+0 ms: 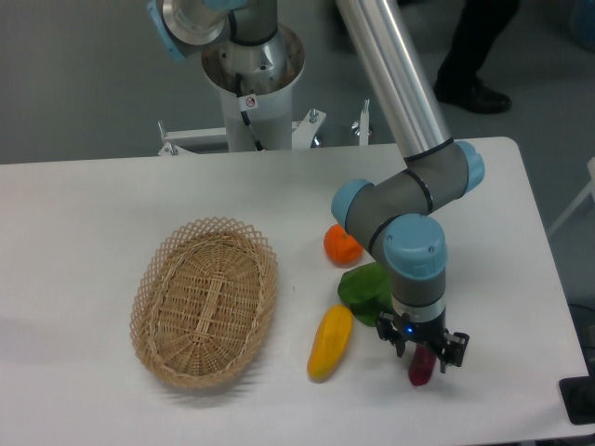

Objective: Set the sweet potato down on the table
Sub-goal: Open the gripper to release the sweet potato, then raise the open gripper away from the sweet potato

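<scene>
With its fingers spread, the hand (424, 351) straddles the sweet potato (421, 366) lying on the surface (112, 195) at lower right. Release looks done; next comes a straight lift clear.

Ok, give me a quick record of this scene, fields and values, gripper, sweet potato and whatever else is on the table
gripper: low over the table, fingers spread either side of the sweet potato
sweet potato: dark red, between the fingers, apparently on the table
basket: wicker, empty, left side
yellow vegetable: right of the basket
green vegetable: partly behind the arm
orange fruit: behind the green vegetable
</scene>
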